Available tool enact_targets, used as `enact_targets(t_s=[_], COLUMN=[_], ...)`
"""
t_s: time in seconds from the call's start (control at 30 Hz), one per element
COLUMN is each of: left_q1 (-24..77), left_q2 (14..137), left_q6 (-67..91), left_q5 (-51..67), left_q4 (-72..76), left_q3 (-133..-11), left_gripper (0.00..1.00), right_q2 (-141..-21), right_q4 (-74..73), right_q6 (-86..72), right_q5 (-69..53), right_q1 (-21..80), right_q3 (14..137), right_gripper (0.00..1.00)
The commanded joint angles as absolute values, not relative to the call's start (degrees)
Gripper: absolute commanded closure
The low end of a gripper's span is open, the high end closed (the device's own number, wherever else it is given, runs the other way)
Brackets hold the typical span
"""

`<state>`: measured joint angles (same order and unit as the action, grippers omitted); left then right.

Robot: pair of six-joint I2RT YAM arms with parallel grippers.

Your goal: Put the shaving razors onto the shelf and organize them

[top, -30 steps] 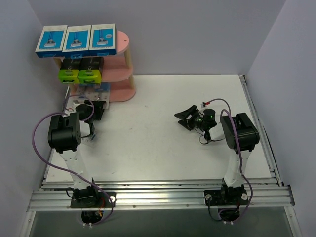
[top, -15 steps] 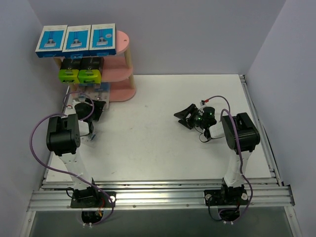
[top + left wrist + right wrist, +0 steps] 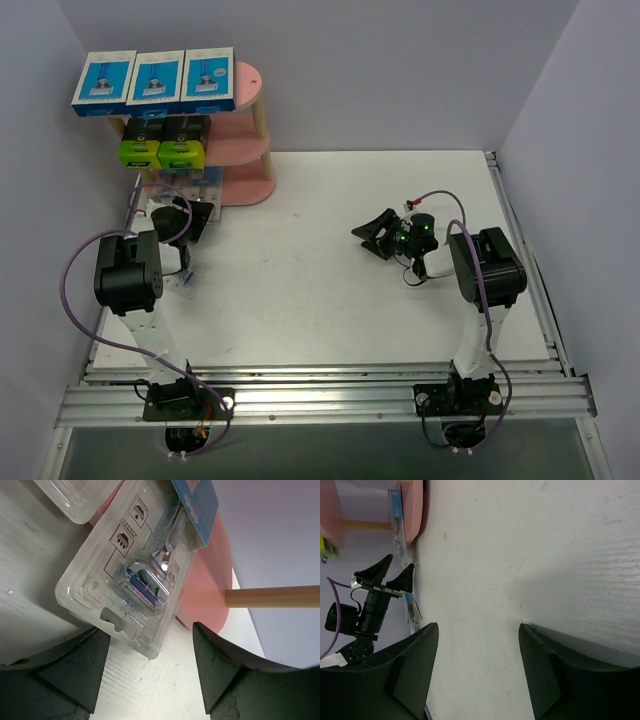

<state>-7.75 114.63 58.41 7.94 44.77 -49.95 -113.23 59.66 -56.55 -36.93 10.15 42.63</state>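
Since a second ago my left arm has edged toward the pink three-tier oval shelf (image 3: 245,120) and spread its jaws. Three flat blue-and-white boxes (image 3: 155,78) sit on top, and two black boxes with lime-green ends (image 3: 165,150) on the middle tier. A clear blister-packed razor (image 3: 145,575) lies at the bottom board's edge, just ahead of the left gripper (image 3: 147,640), which is wide and empty. I judge this a release, so next I push the pack further onto the shelf. The right gripper (image 3: 475,630) hangs parted, holding nothing.

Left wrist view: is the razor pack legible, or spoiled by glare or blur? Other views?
Left wrist: the clear plastic blister pack with a blue card is sharp, only faint sheen; the black fingers nearest the lens are soft-edged. Right wrist: the white table is evenly lit, one soft shadow. Top external: even light, no glare on the pink three-tier shelf.
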Motion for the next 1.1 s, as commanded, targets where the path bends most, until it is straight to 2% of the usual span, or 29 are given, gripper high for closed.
enact_targets(t_s=[0.0, 1.07], left_q1=[-7.2, -6.3], left_q2=[115.6, 121.3], left_q6=[57.0, 56.6], left_q5=[7.7, 9.0], left_q4=[49.0, 47.9], left_q3=[-52.9, -60.8], left_gripper=[0.25, 0.25], right_q2=[-113.4, -115.9], right_q4=[56.8, 56.4], right_q6=[-54.1, -53.3], right_q5=[-37.0, -37.3], right_q1=[9.8, 9.8], right_q3=[44.0, 45.3], right_gripper=[0.39, 0.39])
